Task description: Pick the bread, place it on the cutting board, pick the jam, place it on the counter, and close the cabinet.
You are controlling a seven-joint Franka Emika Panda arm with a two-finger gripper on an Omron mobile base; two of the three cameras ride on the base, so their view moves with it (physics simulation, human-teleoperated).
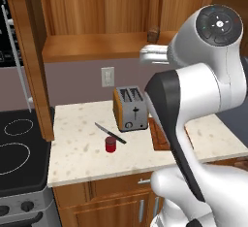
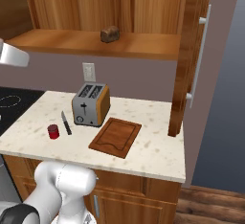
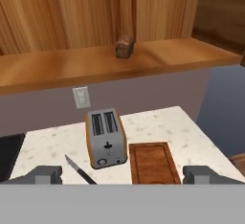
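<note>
The bread [image 3: 124, 46] is a small brown chunk sitting on the bottom shelf of the open cabinet [image 2: 95, 43], seen also as the bread [image 2: 110, 34]. Below it, the reddish cutting board [image 2: 116, 137] lies bare on the speckled counter [image 2: 153, 117], to the right of a toaster. The red jam [image 2: 53, 131] jar stands upright on the counter to the left of the toaster, beside a knife. My gripper [image 3: 123, 175] hangs in the air in front of the cabinet, facing the shelf. Its fingertips [image 3: 47, 174] stand wide apart and open, holding nothing.
A silver toaster [image 2: 91, 104] stands mid-counter with a black-handled knife [image 2: 65, 122] to its left. The black stovetop [image 1: 19, 148] lies left of the counter. Both cabinet doors [image 2: 194, 50] stick out open at the counter's ends. A wall outlet [image 1: 107, 76] sits behind the toaster.
</note>
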